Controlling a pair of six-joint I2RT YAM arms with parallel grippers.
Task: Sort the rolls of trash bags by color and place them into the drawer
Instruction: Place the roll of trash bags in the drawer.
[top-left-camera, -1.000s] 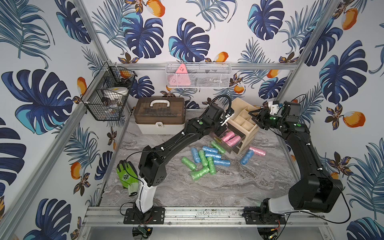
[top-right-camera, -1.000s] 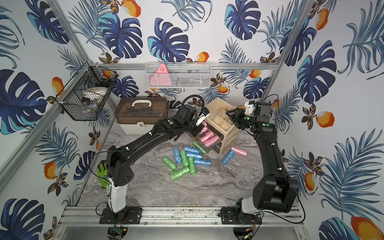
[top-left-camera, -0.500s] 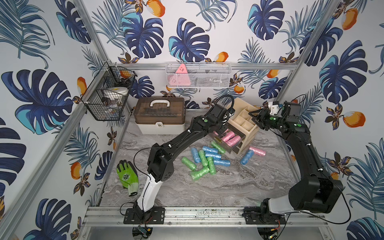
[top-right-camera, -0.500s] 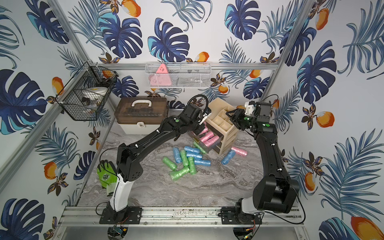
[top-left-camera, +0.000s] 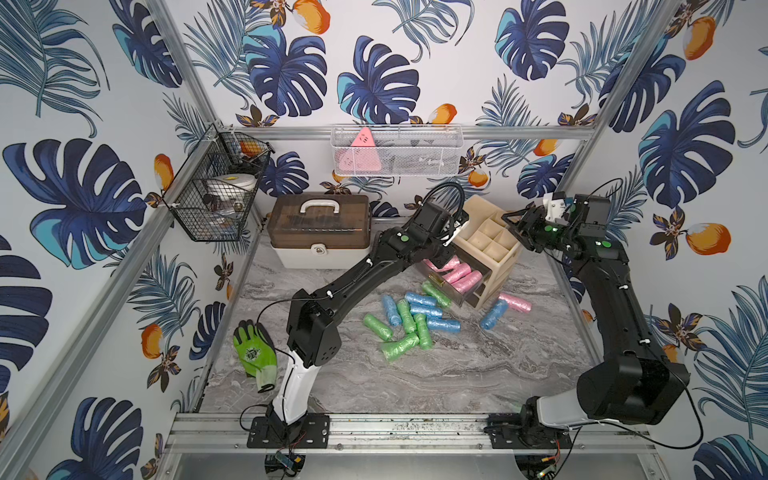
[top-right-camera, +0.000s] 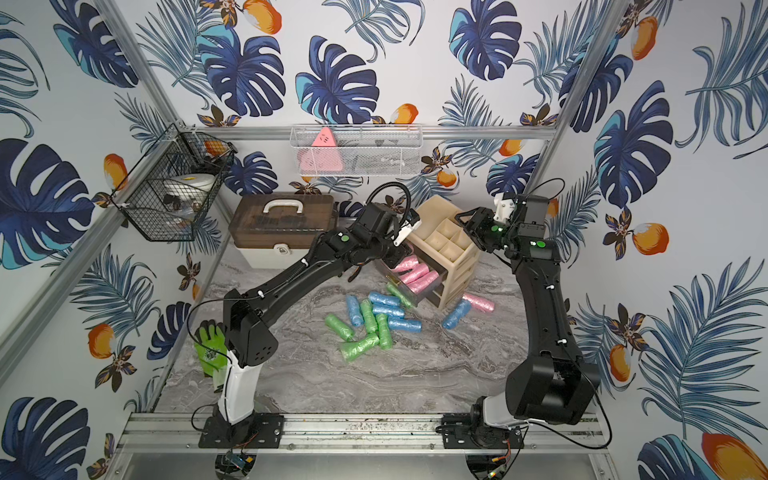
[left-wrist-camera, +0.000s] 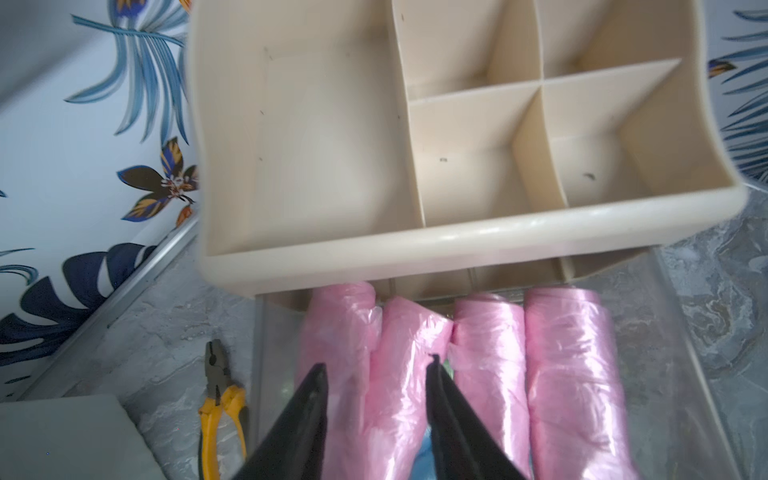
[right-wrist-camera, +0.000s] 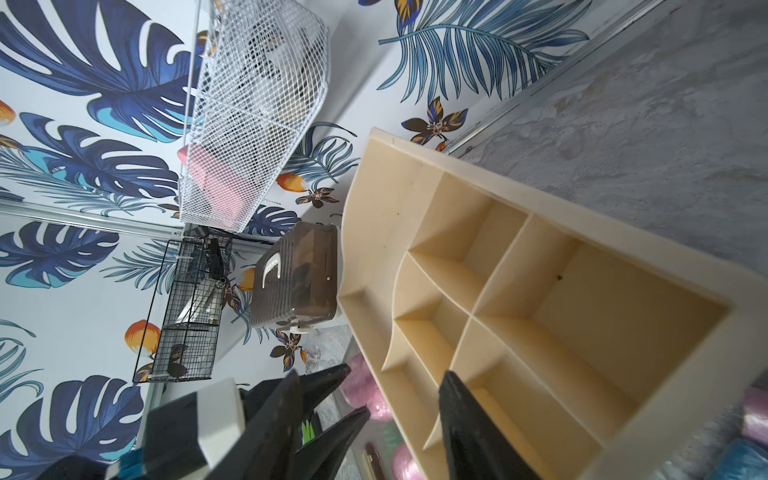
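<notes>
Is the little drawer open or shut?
Open. The drawer sticks out from the beige organizer, and four pink rolls lie side by side inside it.

I see four pink rolls (left-wrist-camera: 569, 365) lying side by side in the open clear drawer (left-wrist-camera: 259, 353). On the worktop (top-left-camera: 457, 374) in front, green rolls (top-left-camera: 399, 345) and blue rolls (top-left-camera: 428, 309) lie in a loose heap. One blue roll (top-left-camera: 493, 313) and one pink roll (top-left-camera: 515, 302) lie aside.
</notes>
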